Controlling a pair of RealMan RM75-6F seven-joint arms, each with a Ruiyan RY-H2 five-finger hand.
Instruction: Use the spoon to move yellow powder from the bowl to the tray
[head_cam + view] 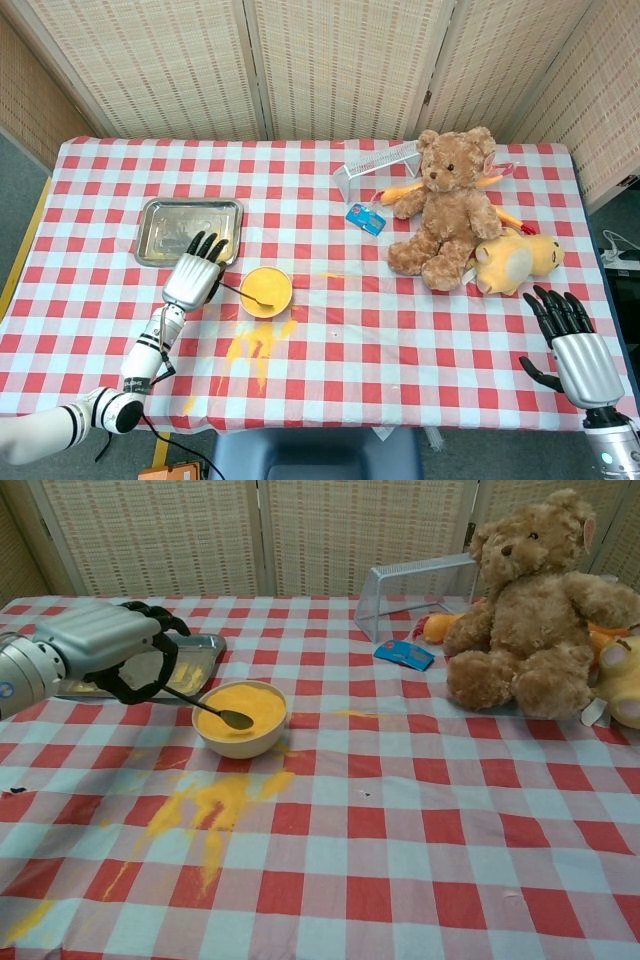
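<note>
In the head view, the spoon [250, 294] is gripped by the left hand [193, 276], its handle running from the fingers to the bowl [266, 291], so that the scoop end is laid on the yellow powder [268, 285]. The hand is placed between the bowl and the tray [189, 229], which lies just behind it, a position that appears suited to a short carry. Spilled powder [255, 346] is seen on the cloth in front of the bowl. The right hand [570, 343] is held well apart at the table's near right edge, fingers spread and nothing in it, apparently kept out of the work.

In the chest view, the left hand [105, 650] is seen curled around the thin handle, with the spoon [208, 708] tilted down and its scoop resting low on the powder [246, 705] near the front rim of the bowl [240, 738]. A scoop is judged to be in hand; little powder can be made out in the tray [195, 661].
</note>
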